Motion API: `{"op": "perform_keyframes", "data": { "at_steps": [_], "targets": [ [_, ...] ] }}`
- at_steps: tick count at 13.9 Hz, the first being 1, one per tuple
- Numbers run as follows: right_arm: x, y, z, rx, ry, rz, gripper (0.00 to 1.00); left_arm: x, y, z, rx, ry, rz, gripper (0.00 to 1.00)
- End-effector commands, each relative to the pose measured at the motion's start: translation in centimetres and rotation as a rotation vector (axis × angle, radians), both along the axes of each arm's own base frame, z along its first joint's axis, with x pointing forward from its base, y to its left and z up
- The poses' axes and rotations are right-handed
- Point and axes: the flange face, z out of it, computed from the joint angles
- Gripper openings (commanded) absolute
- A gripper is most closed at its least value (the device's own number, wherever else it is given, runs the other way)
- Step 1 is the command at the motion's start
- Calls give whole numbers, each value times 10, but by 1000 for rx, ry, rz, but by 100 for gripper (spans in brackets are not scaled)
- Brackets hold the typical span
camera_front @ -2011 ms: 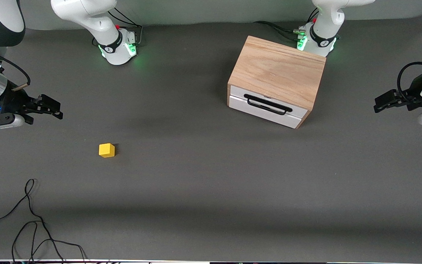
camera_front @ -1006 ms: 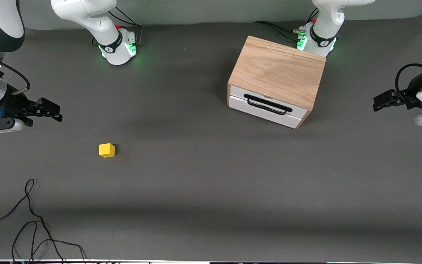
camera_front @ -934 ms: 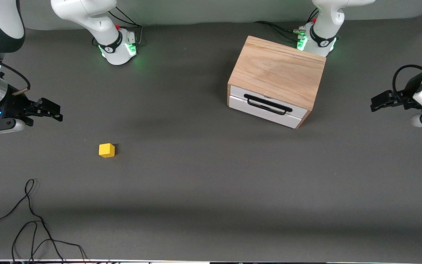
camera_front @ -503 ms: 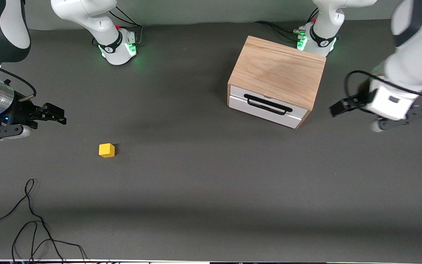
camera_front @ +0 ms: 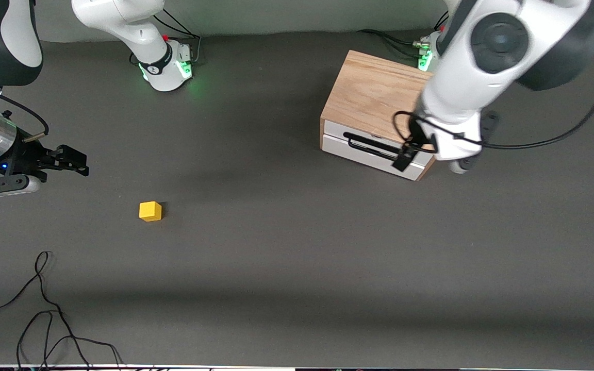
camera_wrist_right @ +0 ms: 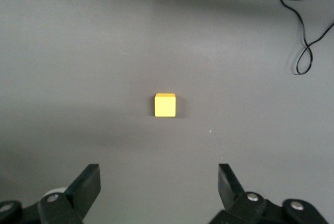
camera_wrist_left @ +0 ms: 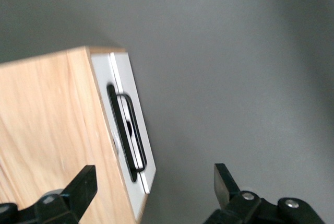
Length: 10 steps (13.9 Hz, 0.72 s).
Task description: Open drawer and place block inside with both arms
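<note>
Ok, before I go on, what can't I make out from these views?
- Inside of the drawer: it is shut, every view.
- One end of the handle: front view, covered by the left end effector.
- Left end effector's height over the handle: cannot tell.
- Cable: front view, cut by the edge.

- Block [camera_front: 150, 211]: bright yellow, plain.
- Cabinet [camera_front: 374, 95]: light wood with visible grain.
- Drawer [camera_front: 369, 154]: white front; handle [camera_front: 374, 146] black.
- Tabletop [camera_front: 286, 247]: dark grey, matte, unpatterned.
- Arms: white shells with dark grey joints; bases [camera_front: 165, 69] lit green.
- Left gripper [camera_front: 401, 158] and right gripper [camera_front: 72, 159]: black.
- Cable [camera_front: 44, 319] near the tabletop's front corner at the right arm's end: black.
</note>
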Motion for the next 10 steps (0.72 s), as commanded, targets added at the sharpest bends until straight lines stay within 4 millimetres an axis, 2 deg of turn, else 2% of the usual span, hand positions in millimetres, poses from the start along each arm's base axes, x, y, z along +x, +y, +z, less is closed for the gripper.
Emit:
{"op": "perform_keyframes", "data": {
  "at_steps": [1, 4, 5, 8, 10],
  "targets": [
    [4, 1, 5, -24, -14, 7, 100, -13, -36, -11, 25, 32, 68, 100],
    [6, 2, 1, -22, -18, 7, 100, -23, -53, -32, 54, 88, 111, 100],
    [9, 3, -4, -24, -13, 7, 100, -32, -58, -39, 82, 126, 91, 100],
    [11, 4, -10, -25, -8, 7, 100, -47, -63, -62, 141, 206, 52, 100],
    [12, 5, -12, -24, -5, 7, 100, -46, -58, -78, 151, 218, 55, 100]
  ]
}}
